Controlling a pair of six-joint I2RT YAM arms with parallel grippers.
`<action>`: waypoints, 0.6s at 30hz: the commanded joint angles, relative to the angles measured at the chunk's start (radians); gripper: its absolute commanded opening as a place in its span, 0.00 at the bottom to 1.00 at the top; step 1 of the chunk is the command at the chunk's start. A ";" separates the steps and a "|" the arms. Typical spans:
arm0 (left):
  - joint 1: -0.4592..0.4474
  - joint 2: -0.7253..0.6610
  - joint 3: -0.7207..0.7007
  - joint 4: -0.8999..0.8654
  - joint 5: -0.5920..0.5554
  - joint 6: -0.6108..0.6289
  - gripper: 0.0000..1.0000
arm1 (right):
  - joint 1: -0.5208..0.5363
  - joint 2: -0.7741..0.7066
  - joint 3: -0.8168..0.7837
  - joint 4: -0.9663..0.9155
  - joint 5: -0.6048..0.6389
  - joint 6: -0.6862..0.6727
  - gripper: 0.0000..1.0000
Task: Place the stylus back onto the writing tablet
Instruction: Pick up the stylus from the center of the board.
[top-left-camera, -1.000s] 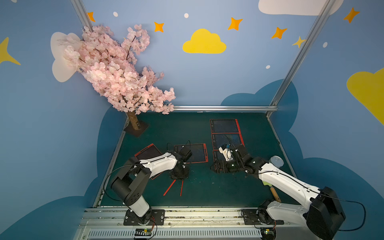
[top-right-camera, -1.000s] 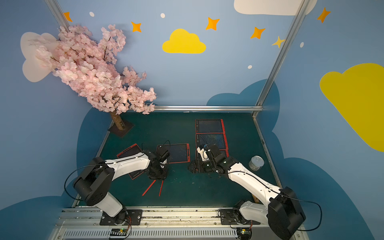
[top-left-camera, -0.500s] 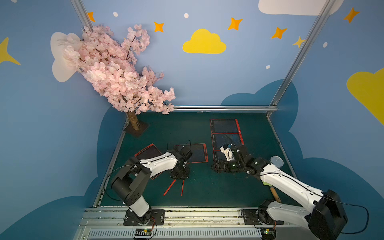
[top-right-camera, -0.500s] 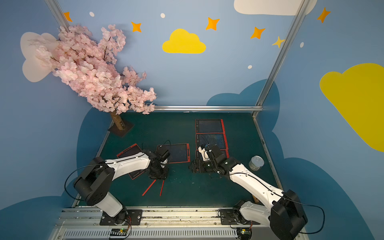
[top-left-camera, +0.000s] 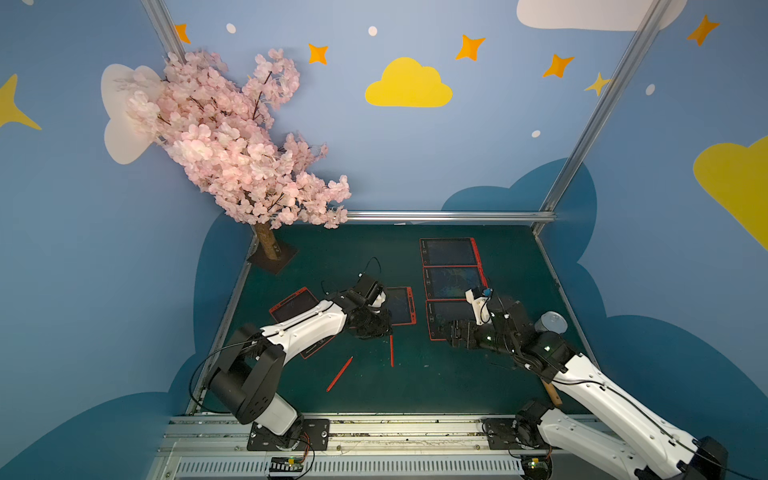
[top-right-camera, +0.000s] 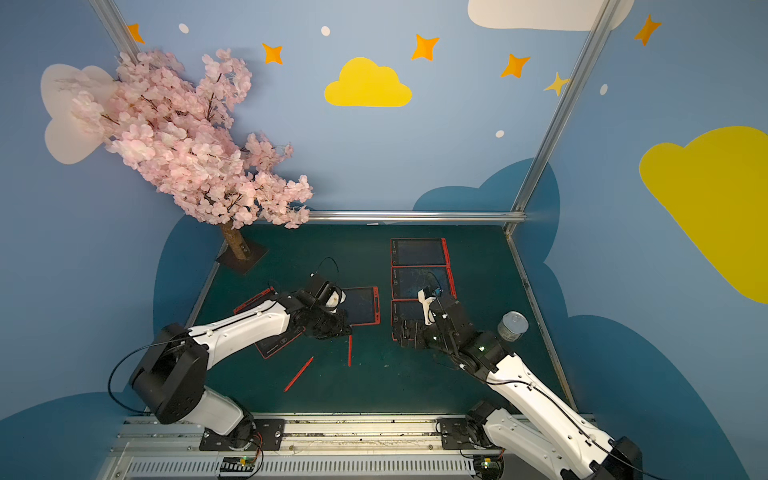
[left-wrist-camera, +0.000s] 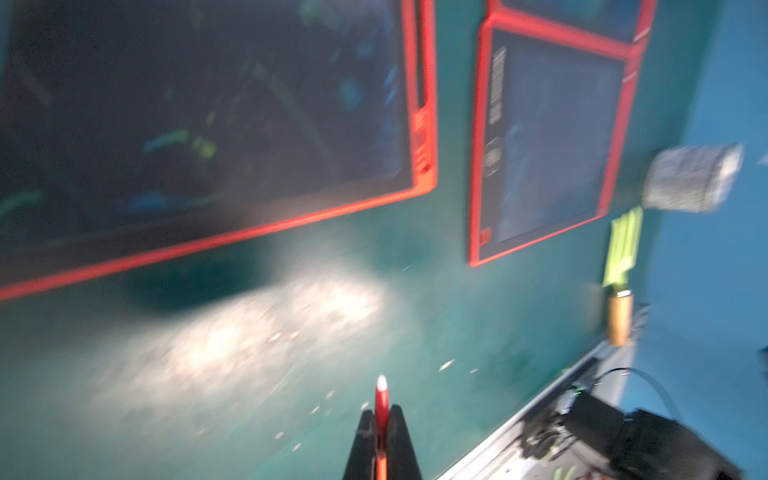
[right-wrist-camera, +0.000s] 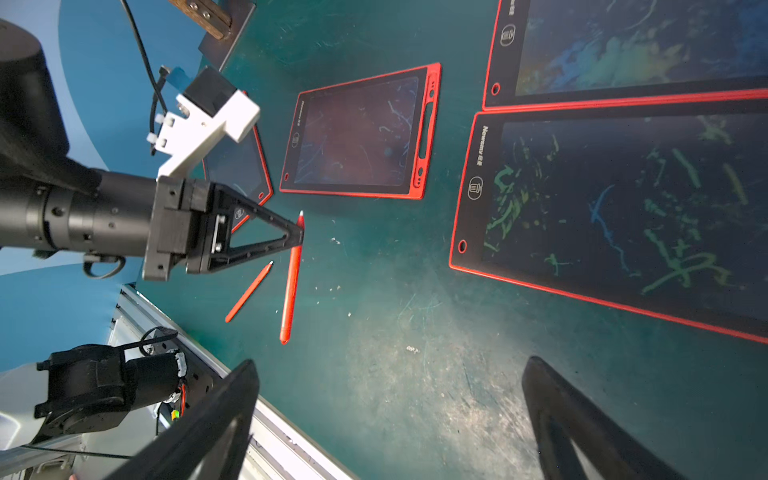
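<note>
We see the left gripper (right-wrist-camera: 298, 237) clamped on the red stylus (right-wrist-camera: 291, 286) close to its tip, jaws pinched narrow around it. In the left wrist view the white tip pokes out just past the jaws. The stylus sits just off the front edge of the writing tablet (right-wrist-camera: 357, 133), near the middle of the green mat (top-left-camera: 415, 386), and does not touch the tablet. Whether its tail rests on the mat we cannot tell. A second stylus (top-left-camera: 340, 374) lies loose beside it, nearer the mat's front edge. The right gripper (right-wrist-camera: 390, 363) hangs with jaws spread wide, holding nothing, over the front edge of the nearest tablet (top-left-camera: 446, 311) in a row of three toward the right edge. A can (top-left-camera: 552, 322) stands by that edge.
</note>
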 joint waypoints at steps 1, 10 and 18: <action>0.007 -0.012 0.026 0.118 0.051 -0.065 0.03 | 0.004 -0.027 0.006 -0.064 0.016 -0.015 0.98; 0.020 0.015 0.036 0.198 0.091 -0.103 0.03 | 0.020 0.032 0.037 -0.036 -0.062 0.028 0.94; 0.020 0.014 0.034 0.245 0.079 -0.134 0.03 | 0.126 0.152 0.107 -0.022 -0.011 0.017 0.86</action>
